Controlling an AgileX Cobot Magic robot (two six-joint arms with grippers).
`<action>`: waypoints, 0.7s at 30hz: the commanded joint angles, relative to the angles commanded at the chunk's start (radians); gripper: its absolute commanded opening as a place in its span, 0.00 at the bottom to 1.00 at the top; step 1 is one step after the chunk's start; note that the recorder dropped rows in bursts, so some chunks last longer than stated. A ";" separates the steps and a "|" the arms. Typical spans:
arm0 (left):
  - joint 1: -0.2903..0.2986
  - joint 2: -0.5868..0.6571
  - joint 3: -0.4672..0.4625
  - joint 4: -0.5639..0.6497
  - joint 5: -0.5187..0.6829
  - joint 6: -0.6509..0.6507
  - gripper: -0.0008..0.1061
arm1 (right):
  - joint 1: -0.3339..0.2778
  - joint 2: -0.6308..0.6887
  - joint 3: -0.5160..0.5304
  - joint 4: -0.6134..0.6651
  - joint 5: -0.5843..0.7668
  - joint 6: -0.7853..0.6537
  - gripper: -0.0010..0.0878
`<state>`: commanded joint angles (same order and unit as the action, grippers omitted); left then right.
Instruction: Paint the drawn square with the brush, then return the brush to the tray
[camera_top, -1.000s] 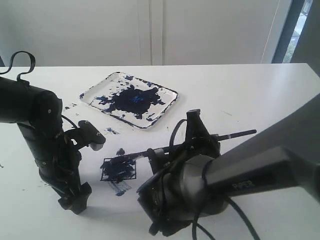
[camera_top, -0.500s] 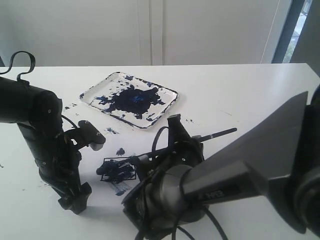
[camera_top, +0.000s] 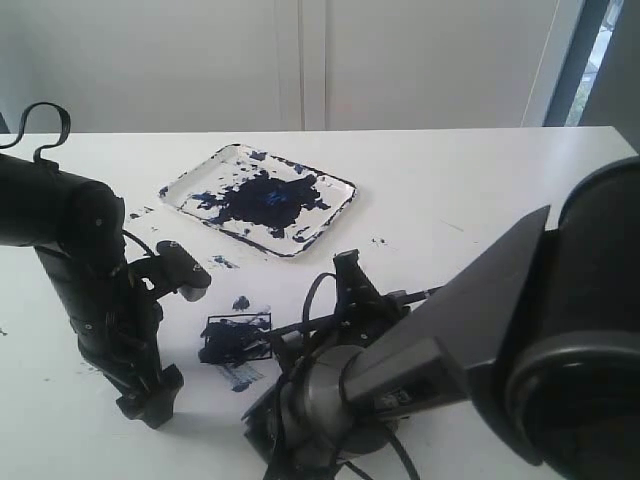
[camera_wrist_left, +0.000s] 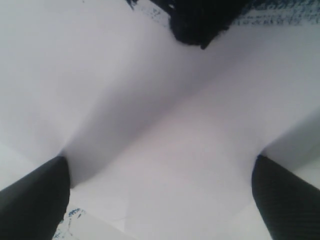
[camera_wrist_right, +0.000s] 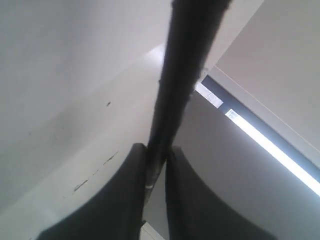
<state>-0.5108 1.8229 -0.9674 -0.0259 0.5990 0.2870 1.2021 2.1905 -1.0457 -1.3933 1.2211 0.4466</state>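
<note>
Paint fills most of the square (camera_top: 238, 340), so that part looks nearly done. My right gripper (camera_wrist_right: 156, 165) pinches the brush (camera_wrist_right: 180, 75), tip on the square; my left gripper (camera_wrist_left: 159, 165) is spread over paper (camera_wrist_left: 160, 100). Returning the brush to the tray (camera_top: 335, 200) remains.

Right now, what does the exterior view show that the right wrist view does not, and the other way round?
Only the exterior view: the tray with its dark blue blot, the drawn square smeared with blue paint, and the left arm standing beside that square.

Only the right wrist view: a close look at the grip, with the right end effector closed on the handle from both sides.

Both: the brush, though the wrist view shows only its dark handle and not the tip, and the white table.
</note>
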 joint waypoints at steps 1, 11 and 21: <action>0.000 0.000 0.000 0.000 0.000 0.000 0.93 | 0.000 0.000 0.000 -0.003 0.000 0.000 0.01; 0.000 0.000 0.000 0.000 0.000 0.000 0.93 | -0.047 0.000 0.000 0.009 0.000 0.002 0.01; 0.000 0.000 0.000 0.000 -0.002 0.001 0.93 | -0.130 -0.012 0.000 0.009 0.000 0.102 0.01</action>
<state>-0.5108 1.8229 -0.9674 -0.0259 0.5972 0.2875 1.0723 2.1783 -1.0457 -1.3845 1.2211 0.5481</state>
